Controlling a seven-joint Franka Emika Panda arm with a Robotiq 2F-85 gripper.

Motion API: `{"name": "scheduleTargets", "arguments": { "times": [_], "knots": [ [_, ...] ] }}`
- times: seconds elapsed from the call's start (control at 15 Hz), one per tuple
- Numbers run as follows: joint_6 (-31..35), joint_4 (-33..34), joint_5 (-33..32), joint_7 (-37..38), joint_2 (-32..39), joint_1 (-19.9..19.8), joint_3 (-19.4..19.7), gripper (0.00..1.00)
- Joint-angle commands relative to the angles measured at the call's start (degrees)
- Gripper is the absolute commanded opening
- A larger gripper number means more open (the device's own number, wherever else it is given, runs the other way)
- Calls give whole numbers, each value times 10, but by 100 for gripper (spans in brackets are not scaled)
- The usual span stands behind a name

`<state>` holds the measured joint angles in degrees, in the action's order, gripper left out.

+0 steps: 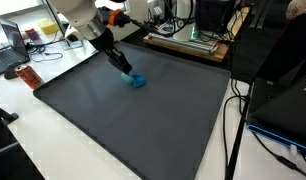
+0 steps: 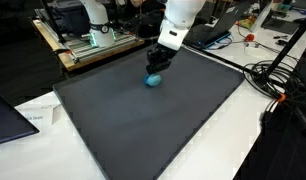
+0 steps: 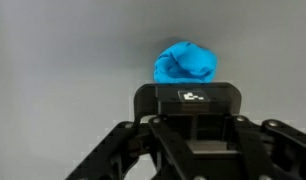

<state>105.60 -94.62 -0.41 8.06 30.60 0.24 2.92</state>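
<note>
A small crumpled blue cloth (image 1: 139, 82) is above the dark grey mat (image 1: 143, 125), toward its far side in both exterior views. My gripper (image 1: 127, 70) comes down at a slant from the white arm, and its fingers are shut on the blue cloth (image 2: 152, 80). In the wrist view the blue cloth (image 3: 186, 62) bulges out just past the gripper (image 3: 188, 92); the black finger block hides the contact itself. The cloth seems to be held above the mat (image 2: 143, 130).
The mat covers most of a white table (image 1: 218, 150). A metal frame with equipment (image 1: 188, 40) stands beyond the mat's far edge. Black cables (image 1: 233, 120) trail along one side. A red-orange can stands off the mat's corner. A laptop (image 2: 8, 115) sits at the table edge.
</note>
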Motion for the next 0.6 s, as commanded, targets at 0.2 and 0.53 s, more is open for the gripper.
{"name": "scheduleTargets", "arguments": {
  "times": [0.2,0.53],
  "knots": [
    [3,-74,-16,-22,-67,-1,-2,22],
    [3,-108,-26,-62,-93,-1,-9,22]
  ]
}}
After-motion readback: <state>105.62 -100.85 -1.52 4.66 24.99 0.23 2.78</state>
